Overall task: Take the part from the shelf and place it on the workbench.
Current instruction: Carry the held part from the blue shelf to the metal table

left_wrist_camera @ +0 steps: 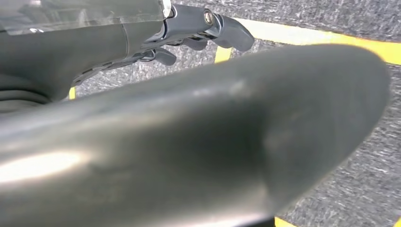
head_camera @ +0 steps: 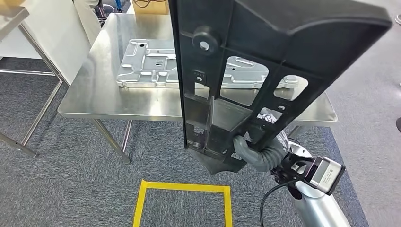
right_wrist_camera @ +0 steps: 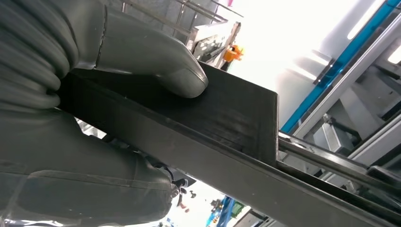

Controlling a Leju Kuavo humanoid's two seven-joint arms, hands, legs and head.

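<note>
One black part (head_camera: 246,71) | gripped by right robot hand (head_camera: 253,149) | above workbench (head_camera: 94,94)

The head view is evenly and brightly lit, with soft glare spread over the steel workbench (head_camera: 94,94). In the left wrist view a near, blurred surface is streaked by a bright highlight. The right wrist view's background is washed out white by overexposed light.
</note>
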